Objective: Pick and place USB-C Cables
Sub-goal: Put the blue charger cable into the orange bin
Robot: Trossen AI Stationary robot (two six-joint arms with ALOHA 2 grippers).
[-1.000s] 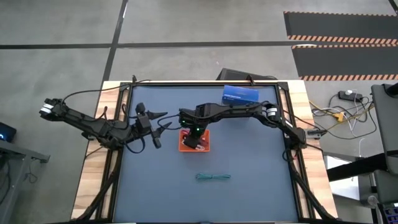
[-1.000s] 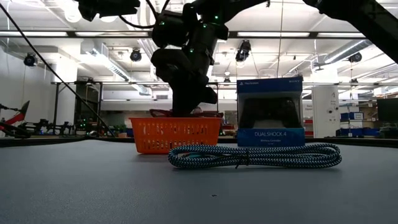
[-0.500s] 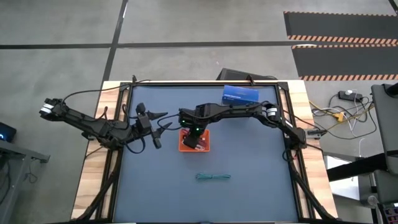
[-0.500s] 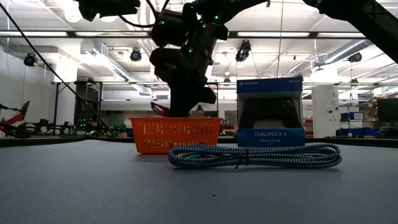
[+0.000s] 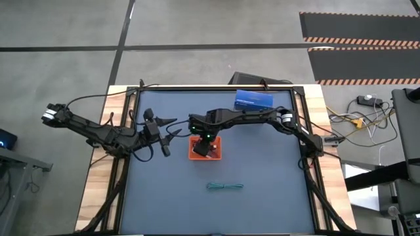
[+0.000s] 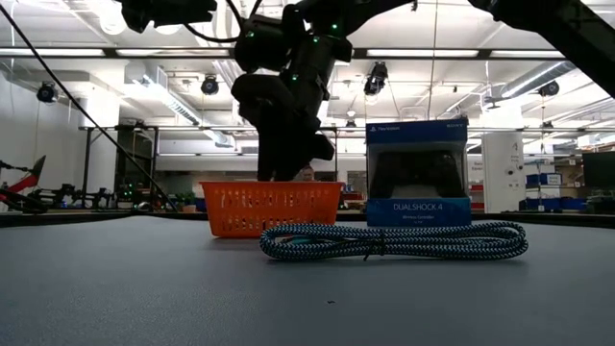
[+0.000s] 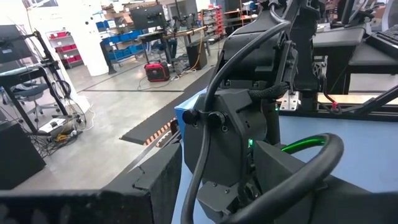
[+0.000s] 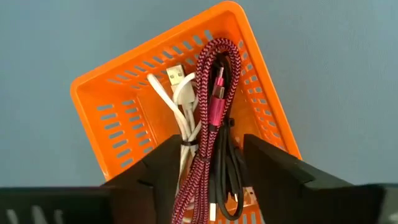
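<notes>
Our right gripper (image 5: 205, 149) hovers open over the orange tray (image 8: 118, 87) mid-tabletop, holding nothing; pink-red cable (image 8: 208, 118), white cable (image 8: 180, 99) and black cable (image 8: 225, 168) lie inside. We see the teal cable (image 6: 394, 240) toward the near edge.

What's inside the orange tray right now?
The orange tray holds three cables: white, pink-red and black. Their lower parts show between the right gripper's open fingers.

dark arms (image 5: 249, 119), blk wires, green leds
</notes>
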